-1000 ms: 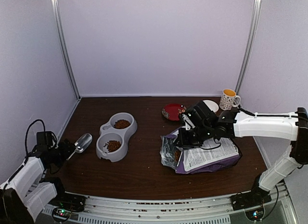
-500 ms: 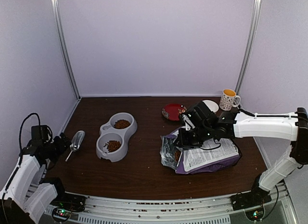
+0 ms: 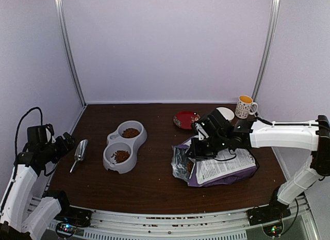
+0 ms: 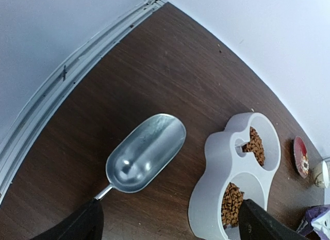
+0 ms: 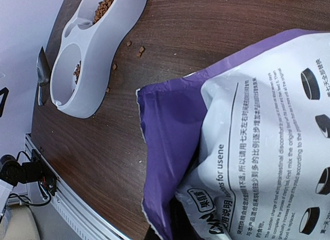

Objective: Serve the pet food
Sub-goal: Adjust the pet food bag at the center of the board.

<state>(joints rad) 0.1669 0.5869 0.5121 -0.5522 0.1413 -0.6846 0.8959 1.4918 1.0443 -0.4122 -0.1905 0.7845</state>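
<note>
The pet food [image 3: 121, 156] sits in two small brown heaps, one in each well of the grey double bowl [image 4: 209, 198] on the left half of the table [image 3: 149, 183]. The bowl's long axis runs from near-left to far-right in the top view, so the two heaps line up along that diagonal. A few loose pellets [image 5: 139, 50] lie on the wood just beside the bowl, on the side facing the bag.

Your left gripper [image 4: 170, 214] stands with its jaws spread wide and holds nothing. The metal scoop [image 4: 146, 160] lies flat on the table ahead of it, mouth pointing away and thin handle pointing back towards the fingers. The handle's tip does not touch a finger.

Your right gripper [image 3: 194, 149] is closed tight on the upper edge of the purple bag [image 5: 170, 147], near its mouth, which faces the bowl. The bag lies on its side on the right half of the table, well apart from the bowl.
</note>
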